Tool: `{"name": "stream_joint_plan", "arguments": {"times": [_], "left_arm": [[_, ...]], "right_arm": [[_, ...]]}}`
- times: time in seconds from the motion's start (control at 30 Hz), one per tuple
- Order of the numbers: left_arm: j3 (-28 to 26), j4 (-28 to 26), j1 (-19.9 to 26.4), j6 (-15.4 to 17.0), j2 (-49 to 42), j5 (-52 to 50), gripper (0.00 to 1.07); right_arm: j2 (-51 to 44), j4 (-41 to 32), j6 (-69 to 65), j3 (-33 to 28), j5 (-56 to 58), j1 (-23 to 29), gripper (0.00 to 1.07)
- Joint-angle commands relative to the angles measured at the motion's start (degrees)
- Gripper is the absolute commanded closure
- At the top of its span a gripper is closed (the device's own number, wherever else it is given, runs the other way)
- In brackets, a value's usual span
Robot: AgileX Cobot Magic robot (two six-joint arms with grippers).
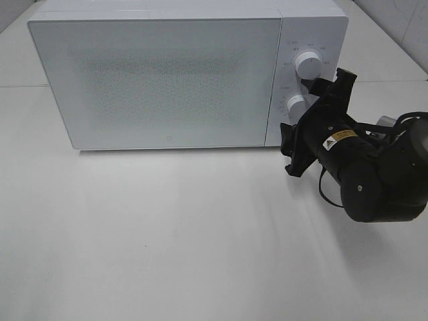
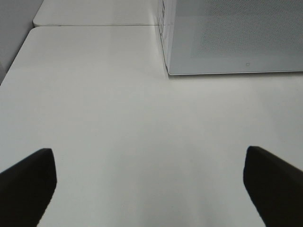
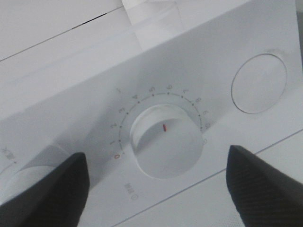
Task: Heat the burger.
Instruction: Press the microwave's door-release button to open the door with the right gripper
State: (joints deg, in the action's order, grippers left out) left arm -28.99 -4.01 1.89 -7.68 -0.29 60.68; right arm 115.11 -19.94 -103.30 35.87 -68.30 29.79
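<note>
One knob (image 1: 295, 105) partly hidden behind right gripper (image 3: 156, 158); microwave (image 1: 160, 80) interior unseen.

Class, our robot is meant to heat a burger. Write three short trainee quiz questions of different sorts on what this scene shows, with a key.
1. True or false: the microwave door stands open.
2. Multiple choice: the right tool is lined up in front of A) the lower knob, B) a cup, C) a plate.
3. Fill in: the left tool hangs over the bare ____ with its jaws ____.
Key: 1 false; 2 A; 3 table, open.
</note>
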Motion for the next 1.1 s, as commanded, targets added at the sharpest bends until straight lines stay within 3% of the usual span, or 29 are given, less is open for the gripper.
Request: {"name": "stream_joint_plan", "arguments": {"times": [0.03,0.23,0.5,0.57,0.7,0.83,0.9,0.97,1.0,1.07,1.1], "left_arm": [[0.1,-0.2,0.1,0.3,-0.9,-0.7,0.02],[0.1,-0.2,0.1,0.3,-0.9,-0.7,0.02],[0.1,-0.2,0.1,0.3,-0.9,-0.7,0.02],[0.1,-0.2,0.1,0.3,-0.9,-0.7,0.02],[0.1,-0.2,0.1,0.3,-0.9,-0.7,0.02],[0.1,-0.2,0.1,0.3,-0.9,-0.7,0.02],[0.1,-0.2,0.1,0.3,-0.9,-0.7,0.02],[0.1,-0.2,0.1,0.3,-0.9,-0.7,0.02],[0.1,-0.2,0.1,0.3,-0.9,-0.7,0.02],[0.1,-0.2,0.1,0.3,-0.9,-0.7,0.02],[0.1,-0.2,0.1,0.3,-0.9,-0.7,0.02]], "right_arm": [[-1.9,0.1,-0.2,-1.3,-1.0,-0.2,0.31],[-6.1,-0.1,0.4,-6.0,-0.9,-0.2,0.31],[-13.8,-0.1,11.0,-12.3,-0.4,-0.2,0.31],[-19.8,-0.1,26.1,-15.0,0.9,-0.2,0.31],[-25.2,0.0,37.5,-15.5,6.0,-0.2,0.31],[-34.8,-0.4,57.6,-15.4,21.4,-0.2,0.31],[-36.8,-0.7,61.4,-15.2,24.5,-0.2,0.31],[-41.7,-2.2,76.5,-13.1,37.2,-0.2,0.31],[-41.7,-2.2,76.5,-13.1,37.2,-0.2,0.31],[-45.3,-4.9,93.5,-9.6,49.0,-0.2,0.31],[-45.3,-4.9,93.5,-9.6,49.0,-0.2,0.31]]}}
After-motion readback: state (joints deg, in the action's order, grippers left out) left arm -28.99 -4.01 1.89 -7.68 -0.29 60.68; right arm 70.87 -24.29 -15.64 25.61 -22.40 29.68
